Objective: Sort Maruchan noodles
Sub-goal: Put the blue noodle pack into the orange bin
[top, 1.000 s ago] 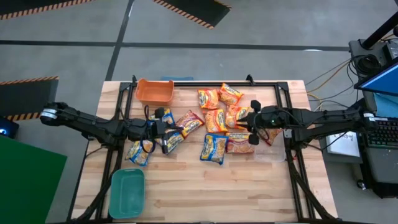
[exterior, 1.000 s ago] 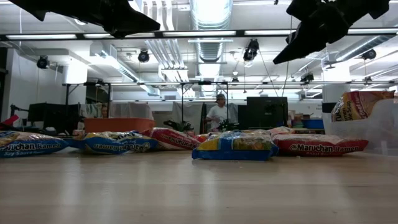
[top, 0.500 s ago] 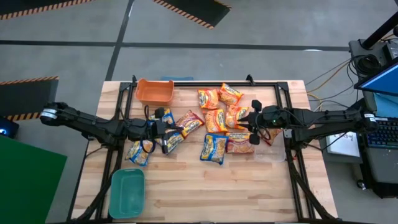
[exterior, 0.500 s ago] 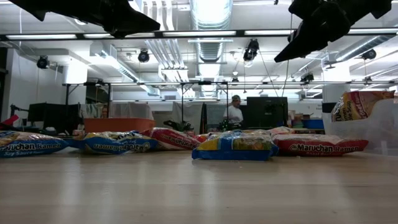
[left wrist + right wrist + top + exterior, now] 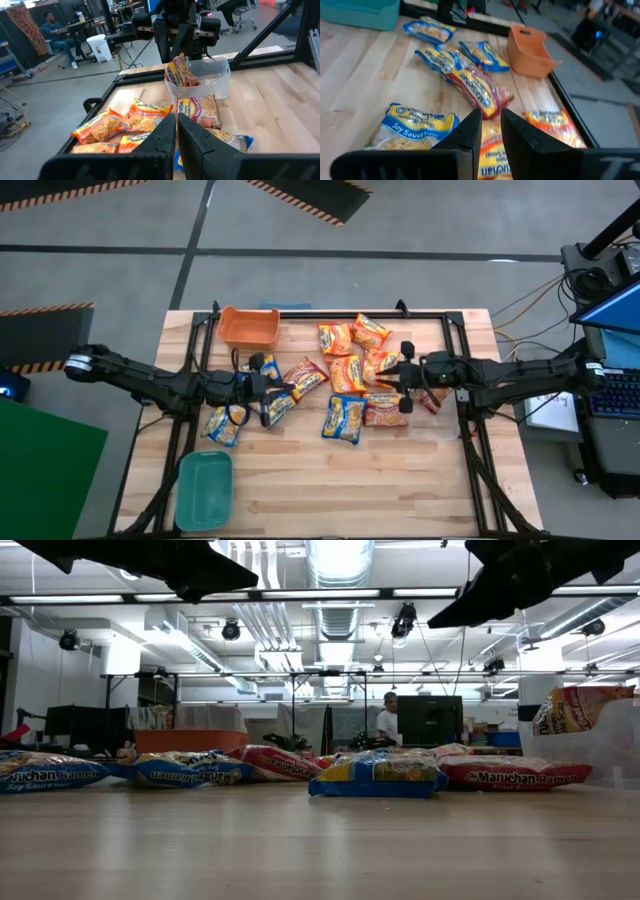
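While my right jaws hover nearly closed and empty over the packets mid-bench, my left jaws, likewise nearly closed and empty, wait over blue packets toward the left edge. Risk: overlapping packets; one pinch may lift two.

Even overhead ceiling lights glare in the low view; soft shadows; right wrist view is blurred.

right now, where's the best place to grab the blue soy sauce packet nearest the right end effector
Judging by its flat pose, take the soy sauce packet from straight above, pinching across its puffed middle. The right end effector hovers nearby; the red packet touching it crowds that edge.
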Tool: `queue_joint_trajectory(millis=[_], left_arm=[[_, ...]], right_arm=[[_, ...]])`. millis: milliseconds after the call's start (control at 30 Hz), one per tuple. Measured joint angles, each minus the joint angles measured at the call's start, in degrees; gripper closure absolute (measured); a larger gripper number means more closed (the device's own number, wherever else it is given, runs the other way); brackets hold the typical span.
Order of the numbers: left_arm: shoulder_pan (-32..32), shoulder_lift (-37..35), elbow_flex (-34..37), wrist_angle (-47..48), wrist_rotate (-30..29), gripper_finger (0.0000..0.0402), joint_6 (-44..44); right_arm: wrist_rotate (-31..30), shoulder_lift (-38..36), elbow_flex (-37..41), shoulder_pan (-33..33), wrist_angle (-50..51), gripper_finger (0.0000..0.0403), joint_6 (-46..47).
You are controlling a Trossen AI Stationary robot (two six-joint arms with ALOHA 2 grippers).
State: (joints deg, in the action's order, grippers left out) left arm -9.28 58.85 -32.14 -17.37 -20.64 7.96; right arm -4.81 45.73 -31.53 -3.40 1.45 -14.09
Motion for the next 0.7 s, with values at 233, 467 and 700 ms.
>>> queue_joint_trajectory(millis=[233,467,700], left_arm=[[0.0,0.7,0.0,0.0,0.0,0.0402,-7.0],[0.0,4.1,0.0,-3.8,0.0,0.0402,-11.0],[0.0,8.4,-0.2,-5.7,-0.6,0.0402,-15.1]], right_arm=[[3.4,-4.5,3.8,0.0,-6.8,0.0344,-4.8],[8.3,-14.6,3.7,0.0,-8.4,0.0344,-9.1],[8.4,-18.1,4.7,0.0,-7.7,0.0344,-10.2]])
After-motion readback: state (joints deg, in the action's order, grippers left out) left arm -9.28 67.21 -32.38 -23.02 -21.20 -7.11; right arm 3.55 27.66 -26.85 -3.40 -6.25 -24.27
